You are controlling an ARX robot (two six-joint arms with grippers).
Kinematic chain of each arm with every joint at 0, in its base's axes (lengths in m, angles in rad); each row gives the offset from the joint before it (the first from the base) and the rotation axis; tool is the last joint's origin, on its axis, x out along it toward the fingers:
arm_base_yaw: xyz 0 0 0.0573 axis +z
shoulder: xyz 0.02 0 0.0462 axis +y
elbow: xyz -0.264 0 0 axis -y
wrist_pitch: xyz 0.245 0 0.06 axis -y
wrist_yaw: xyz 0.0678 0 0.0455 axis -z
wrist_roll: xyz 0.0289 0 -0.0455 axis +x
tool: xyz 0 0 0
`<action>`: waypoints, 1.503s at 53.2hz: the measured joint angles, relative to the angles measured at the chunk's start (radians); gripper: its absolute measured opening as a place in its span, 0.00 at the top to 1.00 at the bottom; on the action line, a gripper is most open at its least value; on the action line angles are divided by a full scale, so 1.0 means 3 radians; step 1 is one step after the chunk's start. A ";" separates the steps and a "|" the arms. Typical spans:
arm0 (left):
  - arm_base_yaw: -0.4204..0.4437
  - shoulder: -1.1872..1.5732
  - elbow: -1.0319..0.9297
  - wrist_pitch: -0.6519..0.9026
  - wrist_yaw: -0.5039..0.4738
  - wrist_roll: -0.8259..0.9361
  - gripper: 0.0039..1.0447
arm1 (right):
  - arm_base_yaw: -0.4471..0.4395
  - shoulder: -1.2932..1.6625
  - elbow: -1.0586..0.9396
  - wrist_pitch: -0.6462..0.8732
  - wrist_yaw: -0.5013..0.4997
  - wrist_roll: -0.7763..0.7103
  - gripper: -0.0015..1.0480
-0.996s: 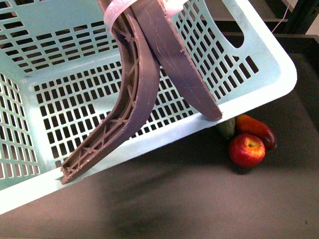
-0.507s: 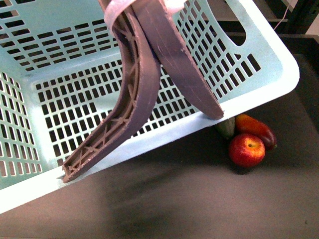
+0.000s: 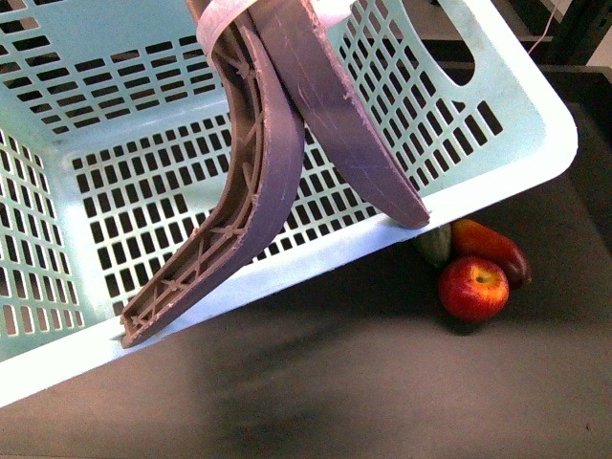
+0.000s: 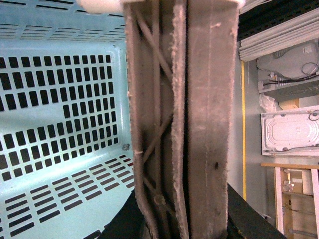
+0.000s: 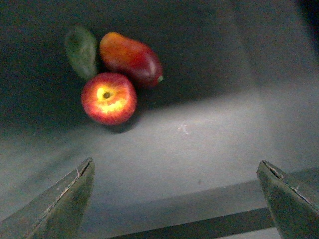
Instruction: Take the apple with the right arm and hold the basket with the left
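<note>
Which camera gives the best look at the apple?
The right wrist view: the apple sits whole and close, stem dimple and yellow patch facing the camera. The front view shows it whole but smaller, near the basket rim. The left wrist view shows none of it, only basket and handles.

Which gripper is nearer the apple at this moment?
Right. The right gripper, open, hovers apart from the apple, which lies ahead of its fingers. The left gripper is at the handles of the basket; its wrist view shows no apple.
</note>
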 joint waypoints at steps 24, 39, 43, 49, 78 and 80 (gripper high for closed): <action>0.0000 0.0000 0.0000 0.0000 -0.0001 0.0000 0.83 | 0.0434 0.2288 0.1090 0.0284 -0.0053 -0.0020 0.08; 0.0000 0.0000 0.0000 0.0000 0.0001 0.0000 0.83 | 0.0435 0.2591 0.1562 0.0116 -0.0055 -0.0066 0.08; 0.0000 0.0000 0.0000 0.0000 0.0000 0.0000 0.83 | 0.0436 0.2656 0.1673 0.0064 -0.0056 -0.0093 0.08; 0.0000 0.0000 0.0000 0.0000 0.0000 0.0000 0.83 | 0.0444 0.2789 0.1867 0.0001 -0.0066 -0.0108 0.08; 0.0000 0.0000 0.0000 0.0000 0.0001 0.0000 0.83 | 0.0450 0.3204 0.2435 -0.0136 -0.0175 -0.0095 0.08; 0.0000 0.0000 0.0000 0.0000 0.0000 0.0001 0.83 | 0.0450 0.3225 0.2459 -0.0146 -0.0178 -0.0094 0.08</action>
